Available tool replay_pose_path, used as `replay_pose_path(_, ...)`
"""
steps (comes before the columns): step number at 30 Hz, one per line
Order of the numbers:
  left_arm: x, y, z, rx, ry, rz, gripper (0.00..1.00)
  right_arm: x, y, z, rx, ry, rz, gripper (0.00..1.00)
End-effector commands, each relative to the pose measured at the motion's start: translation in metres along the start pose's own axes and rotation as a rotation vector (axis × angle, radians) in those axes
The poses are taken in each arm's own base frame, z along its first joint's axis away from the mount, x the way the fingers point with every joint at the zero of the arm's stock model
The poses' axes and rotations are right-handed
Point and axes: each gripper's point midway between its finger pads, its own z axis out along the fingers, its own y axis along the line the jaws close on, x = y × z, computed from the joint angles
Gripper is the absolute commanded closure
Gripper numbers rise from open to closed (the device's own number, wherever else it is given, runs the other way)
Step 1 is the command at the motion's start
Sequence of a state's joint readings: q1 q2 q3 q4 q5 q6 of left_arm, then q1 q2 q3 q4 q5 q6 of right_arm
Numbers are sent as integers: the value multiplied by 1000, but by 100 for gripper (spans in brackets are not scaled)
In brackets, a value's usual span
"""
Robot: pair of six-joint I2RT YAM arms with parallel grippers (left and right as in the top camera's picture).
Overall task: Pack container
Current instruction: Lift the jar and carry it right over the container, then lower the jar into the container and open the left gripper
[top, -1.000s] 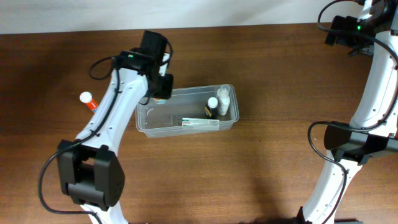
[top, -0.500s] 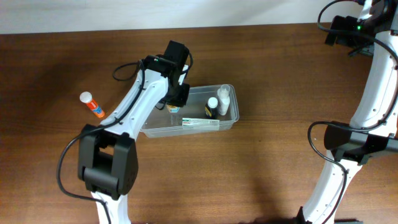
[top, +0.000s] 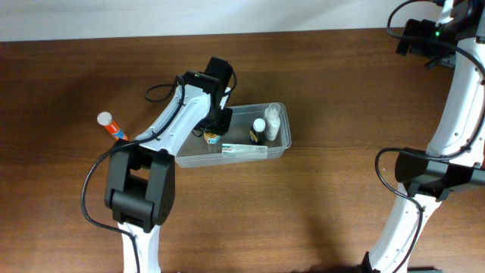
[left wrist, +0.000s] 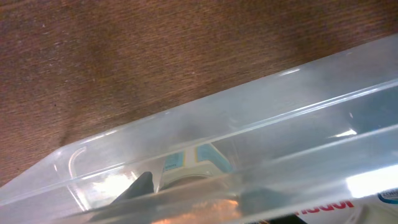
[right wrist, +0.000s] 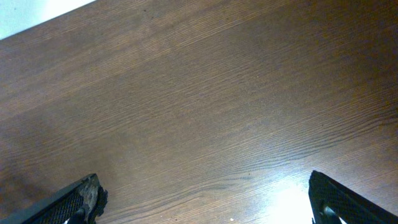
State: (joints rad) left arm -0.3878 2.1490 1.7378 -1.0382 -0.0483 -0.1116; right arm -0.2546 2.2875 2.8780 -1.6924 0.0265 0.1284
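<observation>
The clear plastic container (top: 232,158) lies mid-table and fills the lower part of the left wrist view (left wrist: 261,121). My left gripper (top: 215,127) reaches down into its left half, opening around a small bottle with a teal and yellow label (top: 212,138). In the left wrist view the bottle (left wrist: 194,163) shows through the container wall beside one dark finger of the left gripper (left wrist: 180,193). Inside the container are a white bottle (top: 273,119), a dark bottle with a white cap (top: 258,131) and a flat white box (top: 245,149). My right gripper (right wrist: 205,199) is open over bare wood.
An orange and white tube (top: 111,126) lies on the table left of the container. The right arm (top: 455,91) stands along the right edge. The pale wall runs along the table's far edge.
My left gripper has carried the small bottle right and down from the container's left end into its left half. The right arm has not moved.
</observation>
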Motion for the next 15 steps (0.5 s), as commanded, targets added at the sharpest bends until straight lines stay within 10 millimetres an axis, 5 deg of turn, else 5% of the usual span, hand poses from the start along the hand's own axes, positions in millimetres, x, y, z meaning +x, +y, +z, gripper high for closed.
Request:
replay_pose_path(1,-5,-3,-1,10,-11,9,50,-2,-3,-15,5,-34,7,2)
replay_pose_path(10,-5,-5,-5,24,-9,10,38,-2,-3,-15,5,-34,7,2)
replay_pose_path(15,-15,-12,-33,65,-27,33,38,-2,-3,-15,5,-34,7,2)
